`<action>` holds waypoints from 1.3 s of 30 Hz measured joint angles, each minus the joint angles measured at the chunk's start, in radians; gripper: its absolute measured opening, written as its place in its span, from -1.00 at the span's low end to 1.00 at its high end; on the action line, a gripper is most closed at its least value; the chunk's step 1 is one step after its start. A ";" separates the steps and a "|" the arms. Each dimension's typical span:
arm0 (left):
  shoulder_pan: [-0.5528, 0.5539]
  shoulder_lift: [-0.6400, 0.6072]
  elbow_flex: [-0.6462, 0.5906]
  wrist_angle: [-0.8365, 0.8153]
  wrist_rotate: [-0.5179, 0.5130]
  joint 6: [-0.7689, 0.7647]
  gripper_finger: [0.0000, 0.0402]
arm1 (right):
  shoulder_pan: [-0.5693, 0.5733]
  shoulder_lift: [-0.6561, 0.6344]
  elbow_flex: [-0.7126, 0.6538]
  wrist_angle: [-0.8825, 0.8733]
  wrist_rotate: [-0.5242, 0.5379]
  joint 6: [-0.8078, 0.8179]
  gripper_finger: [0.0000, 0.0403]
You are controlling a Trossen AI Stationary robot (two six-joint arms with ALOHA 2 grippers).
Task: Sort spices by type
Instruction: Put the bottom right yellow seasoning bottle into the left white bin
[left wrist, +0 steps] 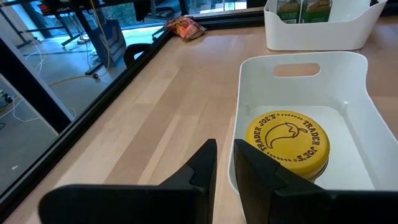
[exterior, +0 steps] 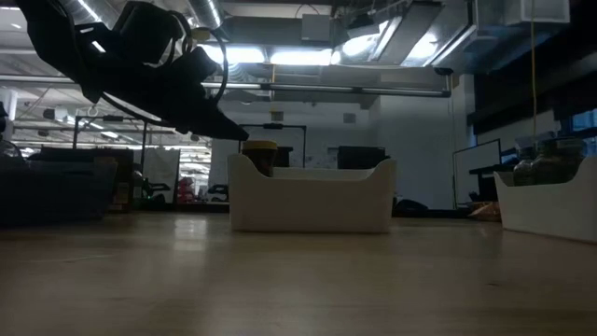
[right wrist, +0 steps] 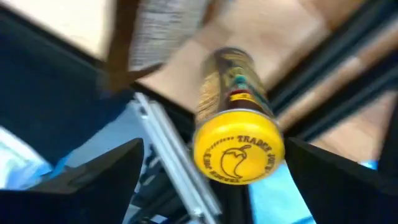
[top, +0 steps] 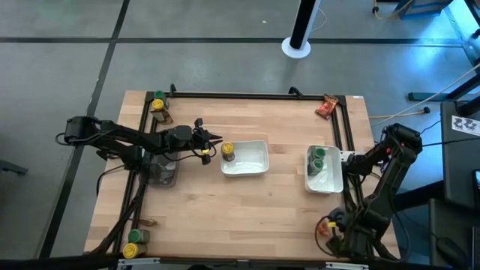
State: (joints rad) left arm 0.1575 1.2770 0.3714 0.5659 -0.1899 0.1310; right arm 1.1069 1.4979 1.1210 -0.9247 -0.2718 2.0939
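Right gripper (right wrist: pixel 214 168) had its fingers spread wide around a yellow-lid jar (right wrist: pixel 236 149) at the counter's near right corner. Best bet: center first, then squeeze. Left fingers (left wrist: pixel 202 168) were slightly apart beside the middle tray (left wrist: pixel 354 74).

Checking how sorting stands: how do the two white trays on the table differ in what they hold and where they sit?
The middle tray holds a single yellow-lidded jar, at its left end; the right tray holds two green-lidded jars. The middle tray lies just past the left gripper, while the right tray sits against the table's right rail, ahead of the right gripper. Both are white, rectangular, and keep one spice type each.
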 joint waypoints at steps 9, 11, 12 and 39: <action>0.000 0.000 0.000 0.000 0.000 0.000 -0.78 | 0.000 0.010 -0.007 0.014 0.047 -0.072 0.92; 0.000 0.000 0.000 -0.002 0.000 0.001 -0.78 | 0.000 0.010 -0.019 0.005 0.020 -0.045 0.92; 0.000 0.000 0.000 -0.002 0.000 0.001 -0.78 | 0.000 0.010 -0.025 0.005 0.004 -0.035 0.92; 0.000 0.000 0.000 -0.002 0.000 0.000 -0.78 | 0.003 0.076 -0.036 0.102 -0.052 0.033 0.92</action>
State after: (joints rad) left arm 0.1574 1.2770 0.3714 0.5636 -0.1898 0.1310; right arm 1.1103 1.5734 1.0846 -0.8228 -0.3237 2.1269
